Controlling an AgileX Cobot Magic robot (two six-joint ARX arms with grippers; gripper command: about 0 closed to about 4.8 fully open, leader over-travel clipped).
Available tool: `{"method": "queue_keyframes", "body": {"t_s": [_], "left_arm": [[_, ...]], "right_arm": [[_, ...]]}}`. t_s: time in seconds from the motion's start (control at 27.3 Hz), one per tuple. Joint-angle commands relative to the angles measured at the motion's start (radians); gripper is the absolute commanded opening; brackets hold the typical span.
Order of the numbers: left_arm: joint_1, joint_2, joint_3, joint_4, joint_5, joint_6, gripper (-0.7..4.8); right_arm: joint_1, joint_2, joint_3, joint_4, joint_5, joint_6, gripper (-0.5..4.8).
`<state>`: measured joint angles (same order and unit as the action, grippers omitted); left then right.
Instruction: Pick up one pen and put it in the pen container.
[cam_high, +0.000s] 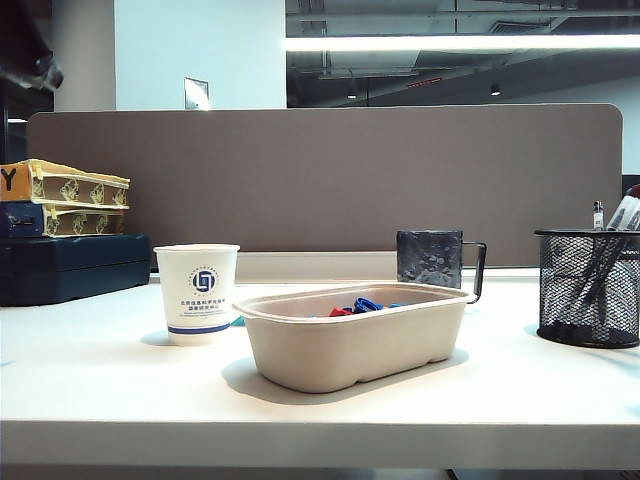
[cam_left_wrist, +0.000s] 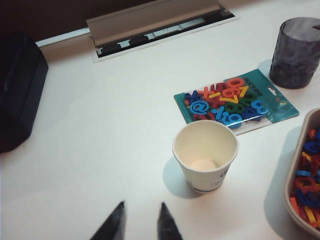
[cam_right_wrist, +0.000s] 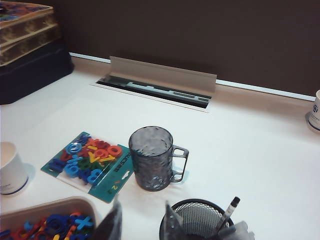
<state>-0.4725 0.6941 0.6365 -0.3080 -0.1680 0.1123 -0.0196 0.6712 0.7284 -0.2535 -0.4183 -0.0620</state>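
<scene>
The pen stands tilted in the pen container at the surface's right edge; right gripper above its rim, fingers parted, empty; left gripper likewise, over bare surface near the paper cup.

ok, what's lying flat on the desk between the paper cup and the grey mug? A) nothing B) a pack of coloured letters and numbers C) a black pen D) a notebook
B: both wrist views show a teal-backed pack of coloured letters and numbers flat on the desk, with the paper cup on one side and the grey mug on the other.
</scene>
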Motion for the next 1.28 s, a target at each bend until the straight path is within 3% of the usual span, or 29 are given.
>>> {"method": "queue_keyframes", "body": {"t_s": [0.04,0.29,0.84,1.03,1.28], "left_arm": [[-0.001,-0.048,-0.039,0.002,0.001,-0.029,0.79],[-0.001,-0.153,-0.089,0.001,0.0,-0.042,0.79],[-0.002,-0.238,-0.099,-0.011,0.015,-0.046,0.79],[-0.002,-0.237,-0.099,-0.012,0.014,-0.038,0.8],[-0.002,-0.232,-0.103,-0.028,0.01,-0.042,0.79]], "right_arm": [[0.004,-0.051,0.003,-0.056,0.024,-0.003,1.07],[0.016,-0.174,-0.015,-0.166,0.05,-0.003,1.06],[0.014,-0.471,-0.13,-0.191,0.085,-0.002,1.04],[0.014,-0.483,-0.13,-0.192,0.018,0.01,1.04],[0.014,-0.483,-0.141,-0.181,0.093,0.008,0.99]]}}
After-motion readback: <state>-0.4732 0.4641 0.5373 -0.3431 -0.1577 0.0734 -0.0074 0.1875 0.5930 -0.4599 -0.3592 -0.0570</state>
